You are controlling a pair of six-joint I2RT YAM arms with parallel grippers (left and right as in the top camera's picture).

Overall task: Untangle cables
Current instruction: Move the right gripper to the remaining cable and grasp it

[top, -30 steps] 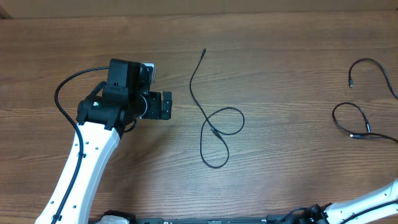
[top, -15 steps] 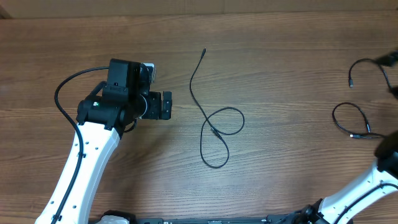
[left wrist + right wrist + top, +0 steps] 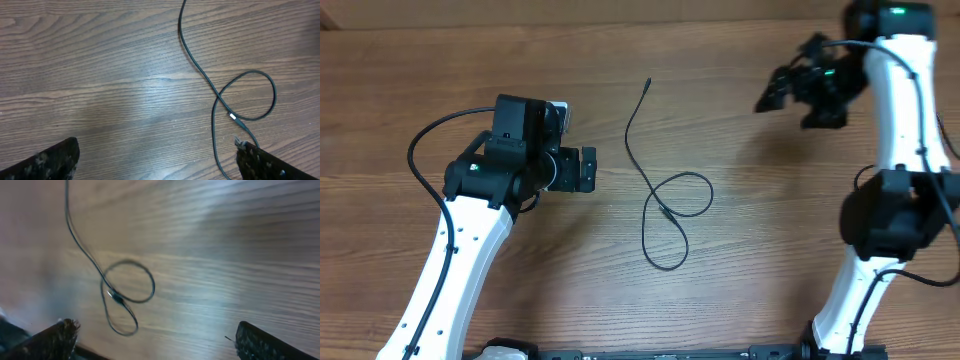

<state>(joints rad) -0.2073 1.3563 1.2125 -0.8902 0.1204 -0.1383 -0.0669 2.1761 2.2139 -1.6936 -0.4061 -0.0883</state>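
Black cables [image 3: 658,204], more than one, one with two loops; left claw [image 3: 590,170], right claw [image 3: 159,341], both wide open, empty.

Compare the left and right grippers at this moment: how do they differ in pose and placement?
The left gripper sits close beside one cable, on its left and level with one of its loops. The right gripper is farther off, at the far right. The left wrist view is sharp, while the right wrist view is blurred. Both are open and hold nothing.
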